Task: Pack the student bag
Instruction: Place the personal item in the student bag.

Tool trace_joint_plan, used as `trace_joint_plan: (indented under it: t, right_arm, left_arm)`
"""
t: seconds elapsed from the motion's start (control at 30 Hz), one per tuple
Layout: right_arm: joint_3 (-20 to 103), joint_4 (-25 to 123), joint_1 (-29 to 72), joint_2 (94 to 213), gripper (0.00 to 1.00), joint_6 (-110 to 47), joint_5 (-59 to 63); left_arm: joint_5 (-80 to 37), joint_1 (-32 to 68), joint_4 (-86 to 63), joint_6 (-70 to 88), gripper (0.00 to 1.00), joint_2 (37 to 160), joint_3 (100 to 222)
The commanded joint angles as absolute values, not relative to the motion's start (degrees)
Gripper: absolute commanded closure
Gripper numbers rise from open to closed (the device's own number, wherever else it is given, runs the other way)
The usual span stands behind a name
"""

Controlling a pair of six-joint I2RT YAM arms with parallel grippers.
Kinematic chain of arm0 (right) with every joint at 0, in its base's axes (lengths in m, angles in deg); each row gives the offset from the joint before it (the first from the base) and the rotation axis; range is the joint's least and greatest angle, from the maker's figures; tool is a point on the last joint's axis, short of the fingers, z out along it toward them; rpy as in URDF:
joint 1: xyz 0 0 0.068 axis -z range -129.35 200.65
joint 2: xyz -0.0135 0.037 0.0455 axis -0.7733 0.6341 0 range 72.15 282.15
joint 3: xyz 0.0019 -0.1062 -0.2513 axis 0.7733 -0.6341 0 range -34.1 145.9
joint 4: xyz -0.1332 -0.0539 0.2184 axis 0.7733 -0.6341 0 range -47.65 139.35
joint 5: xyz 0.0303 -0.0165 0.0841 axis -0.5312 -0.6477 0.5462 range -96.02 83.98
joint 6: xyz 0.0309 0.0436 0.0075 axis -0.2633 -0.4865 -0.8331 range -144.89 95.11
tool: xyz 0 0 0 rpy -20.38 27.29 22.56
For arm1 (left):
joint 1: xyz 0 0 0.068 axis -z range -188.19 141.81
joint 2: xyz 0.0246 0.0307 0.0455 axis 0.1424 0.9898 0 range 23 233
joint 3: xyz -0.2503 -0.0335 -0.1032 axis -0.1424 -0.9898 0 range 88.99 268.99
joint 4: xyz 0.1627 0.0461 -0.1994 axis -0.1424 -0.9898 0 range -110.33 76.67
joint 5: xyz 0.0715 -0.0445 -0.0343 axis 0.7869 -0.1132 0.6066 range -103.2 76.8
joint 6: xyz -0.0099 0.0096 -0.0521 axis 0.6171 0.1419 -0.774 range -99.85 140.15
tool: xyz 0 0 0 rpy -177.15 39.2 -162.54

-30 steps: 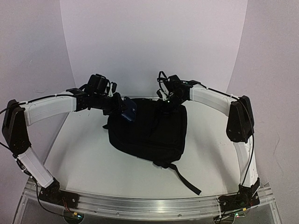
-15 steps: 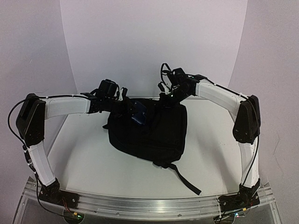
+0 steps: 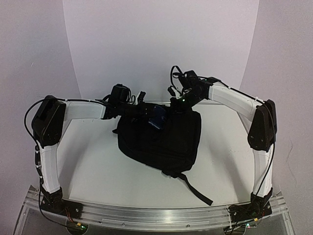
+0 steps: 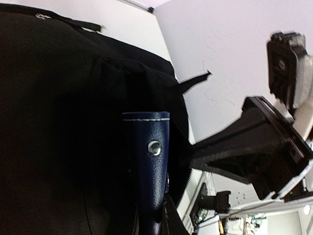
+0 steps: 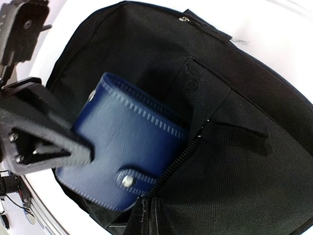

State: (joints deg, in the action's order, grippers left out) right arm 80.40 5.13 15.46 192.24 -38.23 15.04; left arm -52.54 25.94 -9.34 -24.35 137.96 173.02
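Pale lilac walls (image 3: 161, 39) curve round a white table (image 3: 93, 171). The bag (image 3: 166, 144) lies flat on it, central and toward the far side, with one strap (image 3: 195, 188) trailing near-right.

The left arm (image 3: 83, 110) has its elbow raised at the left edge and its forearm level, reaching right. The left claw (image 3: 148, 114) is at the bag's far rim, closed narrowly on a blue pouch (image 3: 157, 119). The right arm (image 3: 230, 98) has its elbow high on the right and its forearm sloping far-left down to the same rim. The right claw (image 3: 177, 104) is closed tight just beside the pouch. I cannot tell whether it pinches any fabric.

From overhead the pouch is only a blue sliver. The right wrist view shows its broad stitched face and a tab with a stud (image 5: 128, 181). Its right end is tucked under the bag's opened flap beside the zip (image 5: 183, 154), and the left claw's black finger presses on its left end. The left wrist view shows the pouch edge-on against black fabric, with the right arm beyond it on the right.
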Motion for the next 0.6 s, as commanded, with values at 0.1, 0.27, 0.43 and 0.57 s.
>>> trace_joint_plan:
  t: [0.1, 0.27, 0.43, 0.57]
  right_arm:
    - [82.17, 6.69, 16.44, 188.40, 1.00, -37.88, 16.43]
    - [80.98, 6.46, 17.05, 186.88, 1.00, -37.37, 17.55]
    - [78.96, 6.37, 17.05, 185.43, 1.00, -36.47, 19.98]
    - [78.65, 6.52, 16.99, 185.46, 1.00, -36.52, 22.14]
  left_arm:
    - [-64.47, 28.16, -0.40, -26.58, 1.00, 133.58, 168.06]
    - [-64.66, 28.31, -1.82, -26.52, 1.00, 135.23, 168.57]
    - [-64.87, 28.49, -2.20, -26.43, 1.00, 142.49, 176.51]
    - [-63.42, 28.55, -0.74, -28.73, 1.00, 148.33, 183.95]
